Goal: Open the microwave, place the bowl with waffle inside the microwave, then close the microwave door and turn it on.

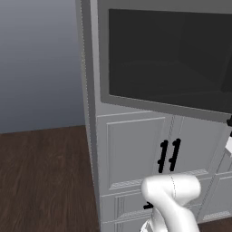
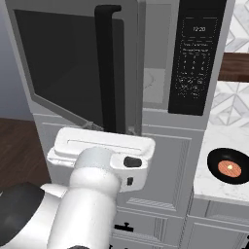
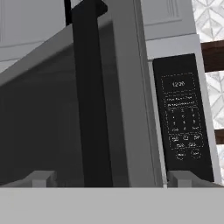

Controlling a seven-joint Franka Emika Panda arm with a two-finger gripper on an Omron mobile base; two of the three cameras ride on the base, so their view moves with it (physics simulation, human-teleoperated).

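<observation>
The microwave is built into grey cabinetry, and a slice of its pale cavity shows. The microwave door stands partly open, swung out to the left, with its dark glass facing the left base view. My gripper is open at the door's lower edge, one fingertip on each side of the long black bar handle and apart from it. In the hand view the gripper stands open, nothing gripped. A dark round bowl with a brown waffle sits on the white counter to the right.
The black control panel runs down the microwave's right side. Panelled cabinet doors with short black handles sit below the microwave. The white counter lies to the right, and dark wood floor spreads to the left.
</observation>
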